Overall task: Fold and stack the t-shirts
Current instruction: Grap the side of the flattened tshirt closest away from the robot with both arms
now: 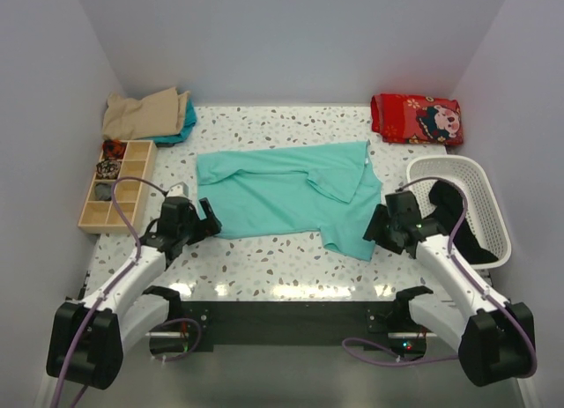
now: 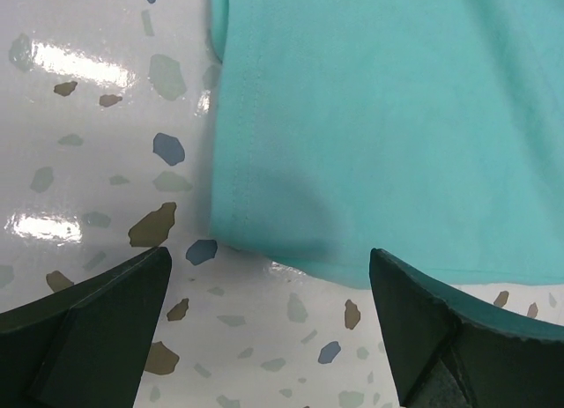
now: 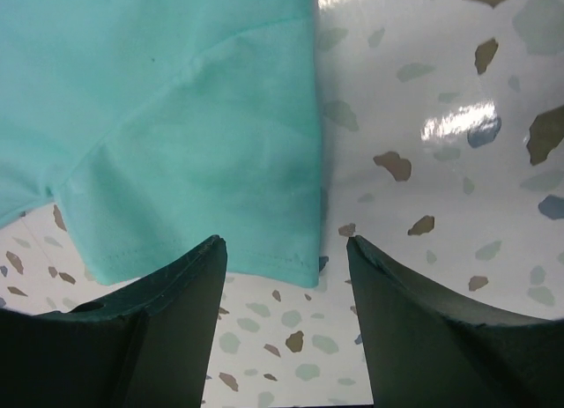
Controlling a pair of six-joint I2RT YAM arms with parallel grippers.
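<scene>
The left fingers (image 2: 88, 324) stand spread wide with nothing between them but speckled bench (image 2: 97, 161). Just ahead of them lies the near left corner of the teal t-shirt (image 2: 379, 117), its stitched hem flat on the surface and not touched. The right fingers (image 3: 159, 329) are also apart, holding nothing; the near right corner of the same shirt (image 3: 159, 117) reaches down into the gap between their tips, closer to the right-hand one.

From above, the teal t-shirt (image 1: 273, 192) is spread across the middle of the bench (image 1: 264, 267), partly folded, with one sleeve turned over on top and a flap hanging toward the right arm. The left fingers (image 1: 208, 219) sit at its near left corner, the right fingers (image 1: 377, 227) at its near right one.

A white basket (image 1: 493, 210) to the right holds a black garment (image 1: 443, 199). A tan shirt (image 1: 141, 113) lies bunched in the far left corner over some blue-green cloth (image 1: 185, 122). A red printed cloth (image 1: 414, 117) sits folded at the far right, and a wooden divided tray (image 1: 119, 192) stands along the left edge.
</scene>
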